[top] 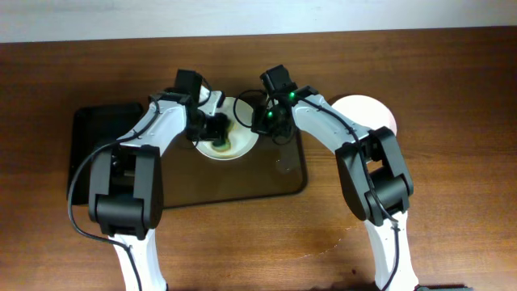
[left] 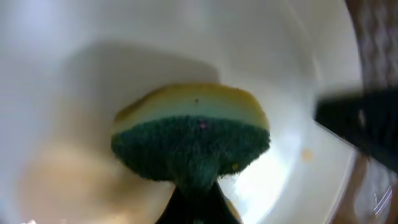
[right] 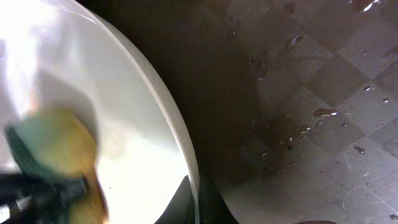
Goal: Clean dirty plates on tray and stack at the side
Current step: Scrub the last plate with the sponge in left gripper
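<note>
One plate [top: 244, 142] lies at the far edge of the tray [top: 242, 182], roughly midway along it, and both claws are set on it. The left claw [top: 215, 128] is clamped on a sponge [left: 193, 127], whose green scouring face is turned toward the wrist camera while its yellow side is pressed against the plate's face. The sponge is held this way, it is judged, so that the orange-brown smear [left: 68, 180] beside it can be rubbed off.

The right claw [top: 265, 121] is closed on the plate's right rim [right: 180, 143], one finger over and one under, as the right wrist view shows. This grip is taken to steady the plate so that it is not pushed about by the scrubbing. The plate is worked over the tray, whose floor [right: 298, 93] is beaded with water, so the worktop [top: 452, 162] is spared the drips.

To the right, off the tray, a white disc [top: 367, 109] rests on the worktop, partly hidden by the right arm; it is read as the start of the stack, though the number of plates in it cannot be told. A black tray [top: 101, 133] sits to the left, unused.
</note>
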Action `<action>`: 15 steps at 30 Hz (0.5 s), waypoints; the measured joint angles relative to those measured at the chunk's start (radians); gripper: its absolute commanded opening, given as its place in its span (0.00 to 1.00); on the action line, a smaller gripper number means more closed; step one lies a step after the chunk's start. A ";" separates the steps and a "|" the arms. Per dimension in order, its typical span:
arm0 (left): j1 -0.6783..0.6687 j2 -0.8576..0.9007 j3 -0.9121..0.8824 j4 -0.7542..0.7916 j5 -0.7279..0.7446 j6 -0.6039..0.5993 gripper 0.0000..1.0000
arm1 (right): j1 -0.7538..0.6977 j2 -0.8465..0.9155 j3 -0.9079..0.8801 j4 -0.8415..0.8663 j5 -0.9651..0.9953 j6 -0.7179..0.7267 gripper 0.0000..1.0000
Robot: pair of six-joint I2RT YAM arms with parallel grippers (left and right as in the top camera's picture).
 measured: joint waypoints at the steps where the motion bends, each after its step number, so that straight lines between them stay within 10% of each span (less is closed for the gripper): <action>1: 0.012 0.000 0.000 0.023 -0.023 -0.042 0.01 | -0.006 0.000 -0.007 0.008 -0.021 0.003 0.04; 6: 0.072 0.000 0.009 0.026 -0.114 -0.122 0.01 | -0.027 -0.001 -0.048 0.055 -0.112 0.001 0.04; 15: 0.058 0.022 -0.010 0.022 0.204 0.192 0.01 | -0.028 -0.003 -0.052 0.055 -0.120 -0.014 0.04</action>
